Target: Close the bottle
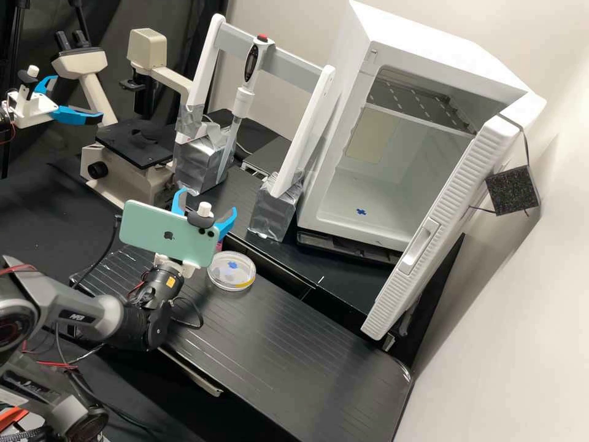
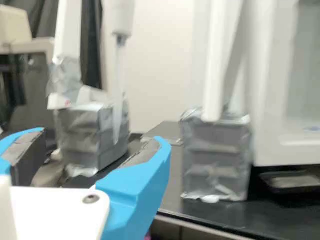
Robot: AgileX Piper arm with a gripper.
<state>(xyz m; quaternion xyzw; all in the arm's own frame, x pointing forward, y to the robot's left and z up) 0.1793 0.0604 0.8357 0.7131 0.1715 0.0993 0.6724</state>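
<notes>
Evidently, gripper [image 1: 207, 202] is released, empty, left of centre in high view; closure can't be confirmed, probably awaits doing.

Fruit logo [image 1: 168, 235] on green phone [image 1: 140, 228], lettering [image 1: 77, 317] on arm [image 1: 103, 314]

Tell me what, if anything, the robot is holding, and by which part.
Nothing is held: the gripper is open, its blue fingers apart and gripping nothing.

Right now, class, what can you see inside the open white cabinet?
The cabinet holds a slotted shelf high up and a blue marker on its floor. The open door covers part of the interior; what lies behind it cannot be seen.
</notes>
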